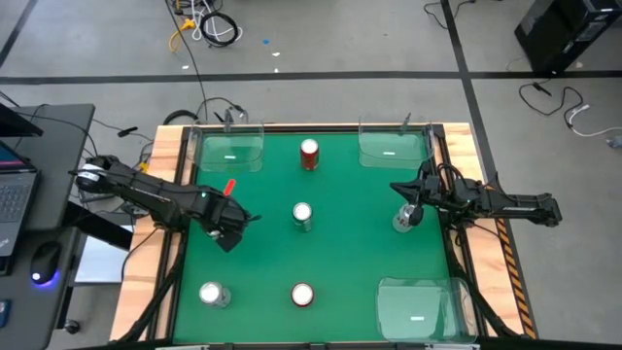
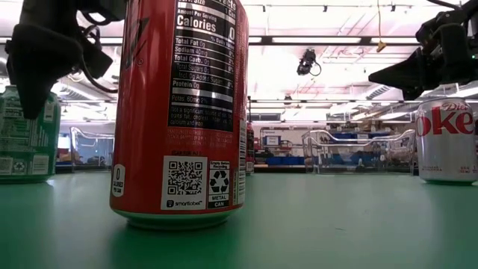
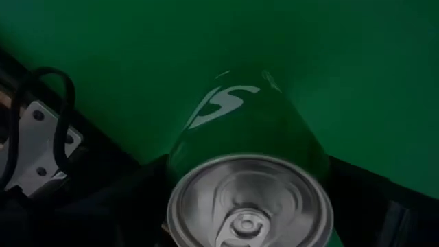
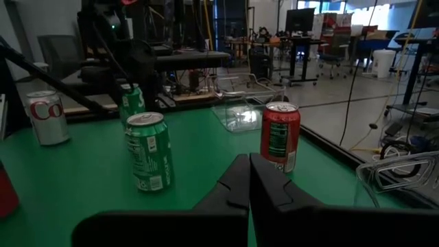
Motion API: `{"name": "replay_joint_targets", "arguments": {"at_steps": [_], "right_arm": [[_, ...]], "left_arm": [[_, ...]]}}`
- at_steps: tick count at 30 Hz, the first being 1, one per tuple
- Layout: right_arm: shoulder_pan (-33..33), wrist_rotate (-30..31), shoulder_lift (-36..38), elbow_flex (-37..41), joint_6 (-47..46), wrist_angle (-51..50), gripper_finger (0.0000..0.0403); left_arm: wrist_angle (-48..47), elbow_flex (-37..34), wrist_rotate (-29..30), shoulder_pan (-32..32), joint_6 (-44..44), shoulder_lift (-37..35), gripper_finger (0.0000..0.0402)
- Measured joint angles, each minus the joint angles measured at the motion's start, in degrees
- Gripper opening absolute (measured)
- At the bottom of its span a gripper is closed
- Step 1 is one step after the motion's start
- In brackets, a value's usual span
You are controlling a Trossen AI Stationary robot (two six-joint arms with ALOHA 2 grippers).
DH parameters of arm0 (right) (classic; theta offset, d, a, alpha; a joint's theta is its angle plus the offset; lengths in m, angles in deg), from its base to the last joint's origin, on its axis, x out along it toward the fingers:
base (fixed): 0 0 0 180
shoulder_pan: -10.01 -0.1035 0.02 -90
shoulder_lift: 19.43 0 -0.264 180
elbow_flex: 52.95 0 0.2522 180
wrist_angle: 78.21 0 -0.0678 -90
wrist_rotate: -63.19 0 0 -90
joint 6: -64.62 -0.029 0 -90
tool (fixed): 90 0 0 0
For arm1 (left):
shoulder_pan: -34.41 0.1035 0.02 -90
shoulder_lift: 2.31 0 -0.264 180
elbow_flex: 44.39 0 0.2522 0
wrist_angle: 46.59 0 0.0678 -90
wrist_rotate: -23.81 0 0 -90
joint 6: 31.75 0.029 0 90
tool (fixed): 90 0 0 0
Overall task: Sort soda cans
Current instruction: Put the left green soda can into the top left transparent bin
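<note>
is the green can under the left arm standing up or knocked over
Upright. The left wrist view looks down on the green can, its silver top facing the camera, between the left hand's open fingers.

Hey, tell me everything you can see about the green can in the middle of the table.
The green can looks like metal, with a shiny silver top and pull tab and white print low on its side. It stands upright and unopened, as far as can be seen, on the green table near its centre, in line between the far red can and the near red can. Nothing touches it but the table.
</note>
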Motion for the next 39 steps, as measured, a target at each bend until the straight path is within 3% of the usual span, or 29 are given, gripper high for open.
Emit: {"name": "replay_joint_targets", "arguments": {"at_steps": [5, 16, 22, 29, 34, 39], "right_arm": [[0.0, 0.0, 0.0, 0.0, 0.0, 0.0, 0.0000], [0.0, 0.0, 0.0, 0.0, 0.0, 0.0, 0.0000], [0.0, 0.0, 0.0, 0.0, 0.0, 0.0, 0.0000], [0.0, 0.0, 0.0, 0.0, 0.0, 0.0, 0.0000], [0.0, 0.0, 0.0, 0.0, 0.0, 0.0, 0.0000], [0.0, 0.0, 0.0, 0.0, 0.0, 0.0, 0.0000]], "left_arm": [[-0.5, 0.7, 0.3, 0.2, -0.3, 0.0, 0.0301], [-4.7, 9.3, 3.7, 8.0, 1.9, 0.1, 0.0301], [-8.8, 19.3, 8.1, 21.2, 7.9, 0.1, 0.0301], [-11.3, 28.6, 10.7, 41.0, 17.1, 0.9, 0.0301], [-12.0, 31.3, 10.1, 54.1, 27.1, 5.5, 0.0301], [-9.6, 33.7, 10.2, 61.6, 36.2, 12.3, 0.0301]]}}
